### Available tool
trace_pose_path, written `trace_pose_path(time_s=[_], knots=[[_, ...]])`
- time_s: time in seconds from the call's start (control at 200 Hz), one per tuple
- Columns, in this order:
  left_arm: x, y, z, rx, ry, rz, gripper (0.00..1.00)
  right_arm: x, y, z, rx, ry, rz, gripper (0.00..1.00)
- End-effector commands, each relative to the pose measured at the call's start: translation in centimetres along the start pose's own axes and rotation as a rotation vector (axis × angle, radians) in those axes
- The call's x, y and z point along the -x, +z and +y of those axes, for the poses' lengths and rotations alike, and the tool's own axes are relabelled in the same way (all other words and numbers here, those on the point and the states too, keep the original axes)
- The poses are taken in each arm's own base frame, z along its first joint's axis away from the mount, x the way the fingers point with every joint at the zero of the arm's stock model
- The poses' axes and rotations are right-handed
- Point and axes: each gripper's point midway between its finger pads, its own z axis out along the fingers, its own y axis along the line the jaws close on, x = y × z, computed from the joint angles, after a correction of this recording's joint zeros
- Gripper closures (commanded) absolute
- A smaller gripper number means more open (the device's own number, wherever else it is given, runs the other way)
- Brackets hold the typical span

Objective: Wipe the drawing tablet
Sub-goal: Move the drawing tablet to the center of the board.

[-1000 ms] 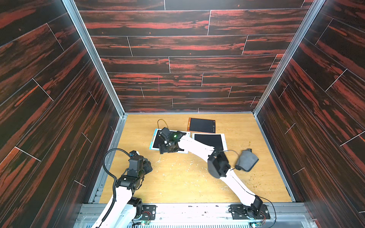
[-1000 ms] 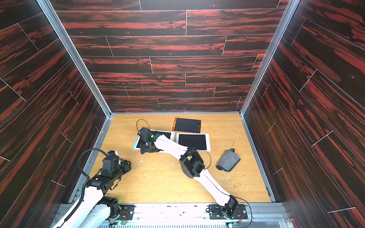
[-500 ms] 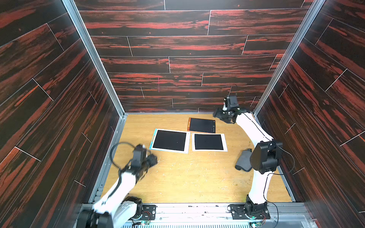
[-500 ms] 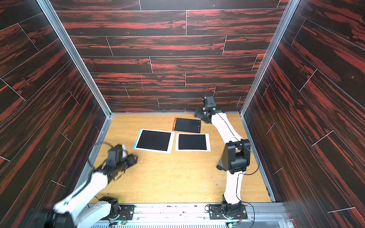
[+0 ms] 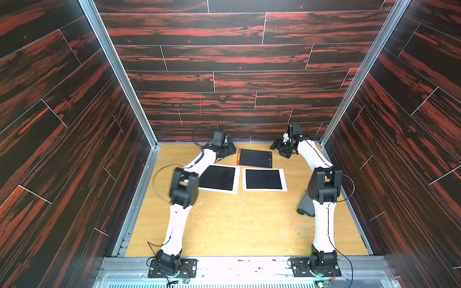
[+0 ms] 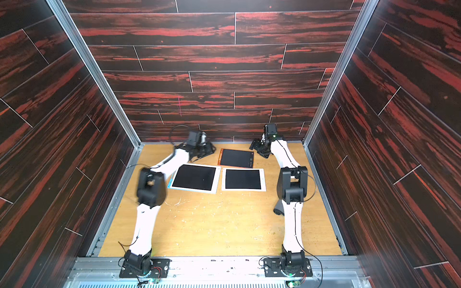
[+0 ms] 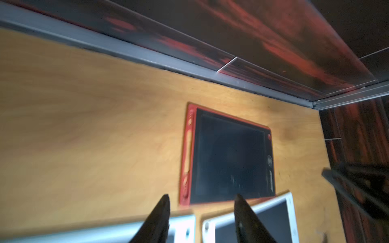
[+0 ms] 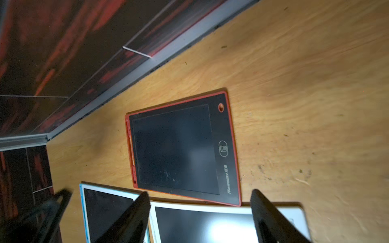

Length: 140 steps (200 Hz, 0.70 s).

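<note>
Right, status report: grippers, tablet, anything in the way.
Left gripper and right gripper open, empty, flanking the red-framed drawing tablet. Tablet flat, screen faintly smudged; blue-edged tablet and white tablet crowd its near edge. Grey cloth beside right arm, not held.

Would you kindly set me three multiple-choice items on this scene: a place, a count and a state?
1. Where does the red-framed tablet lie relative to the blue-edged tablet and the white tablet?
A. nearer the back wall
B. nearer the arm bases
C. between them

2. How many tablets lie on the table?
A. two
B. three
C. four

3. The right gripper is:
A. shut on a tablet
B. shut, empty
C. open, empty

Answers: 1 A, it sits beyond both, by the wall; 2 B, one red-framed, one blue-edged, one white; 3 C, its fingers stand apart with nothing between.
</note>
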Motion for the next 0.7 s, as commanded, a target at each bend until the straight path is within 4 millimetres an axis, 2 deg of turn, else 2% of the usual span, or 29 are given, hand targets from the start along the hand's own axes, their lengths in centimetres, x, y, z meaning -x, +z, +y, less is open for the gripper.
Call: trace_pose_path(time_s=[0.0,0.03,0.185,0.316,0.396,0.421,0.581,0.696], knots=[[-2.1,2.4,2.1,0.093,-0.013,0.121,0.49,-1.2,1.9,-0.3,0.054,0.027,0.086,0.23],[-2.3,3.2,2.6,0.099,-0.02,0.126,0.49,-1.3,2.4,-0.5,0.056,0.026,0.094,0.23],[-2.6,5.3,3.1,0.083,-0.067,0.094,0.49,-1.6,3.8,-0.8,0.074,0.032,0.116,0.23],[-2.9,6.1,3.1,0.059,-0.086,0.044,0.47,-2.0,4.8,-1.1,0.087,0.049,0.139,0.23],[-3.8,6.8,3.1,0.05,-0.099,0.075,0.47,-2.5,5.5,-1.5,0.081,0.06,0.153,0.23],[-4.1,7.1,3.1,0.045,-0.112,0.088,0.47,-2.8,5.5,-1.1,0.113,0.064,0.173,0.23],[-6.6,9.1,1.4,-0.067,-0.15,0.166,0.47,-4.2,6.1,-0.6,0.178,0.084,0.232,0.23],[-7.8,9.6,-0.3,-0.134,-0.151,0.201,0.47,-4.6,5.7,-0.5,0.189,0.081,0.233,0.23]])
